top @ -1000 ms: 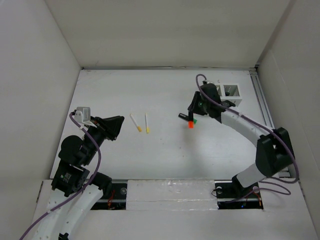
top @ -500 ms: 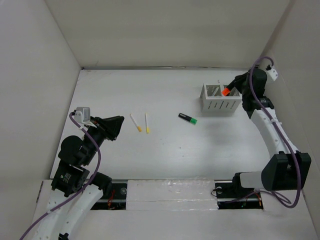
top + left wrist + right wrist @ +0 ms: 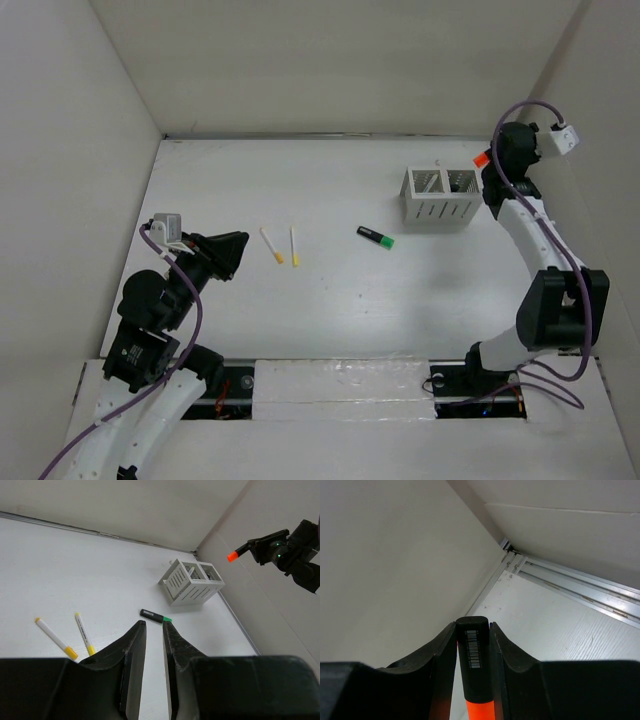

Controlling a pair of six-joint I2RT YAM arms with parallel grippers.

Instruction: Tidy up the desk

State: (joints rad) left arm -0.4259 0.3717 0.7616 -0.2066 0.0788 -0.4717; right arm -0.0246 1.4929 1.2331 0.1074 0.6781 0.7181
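White, matte panels were seen enclosing the workspace on three sides. Spread across the floor of that enclosure, under both arms, was the desk [image 3: 330, 310], a flat, plain white rectangle with a ribbed metal rail [image 3: 522, 195] run along its right edge.

Toward the far right of it a small white box [image 3: 441, 198] was stood upright, squarish, slotted down its walls and divided into two open-topped compartments. What, if anything, was kept inside could not be made out.

The right gripper [image 3: 490, 165] was raised off the surface just right of the box, near the side wall. Its dark, curved fingers were pinched on an orange-tipped marker [image 3: 472, 645], whose black barrel with a barcode label was shown between them.

The left gripper [image 3: 153, 626] was held high over the near-left area, its smooth black fingers brought almost together, with a narrow slit left and nothing in it.

A short black marker with a green cap [image 3: 376, 237] was laid flat near the middle, apart from the box. Two slim white pens with yellow caps [image 3: 271, 245] [image 3: 294, 245] were laid side by side, not touching, between it and the left gripper.
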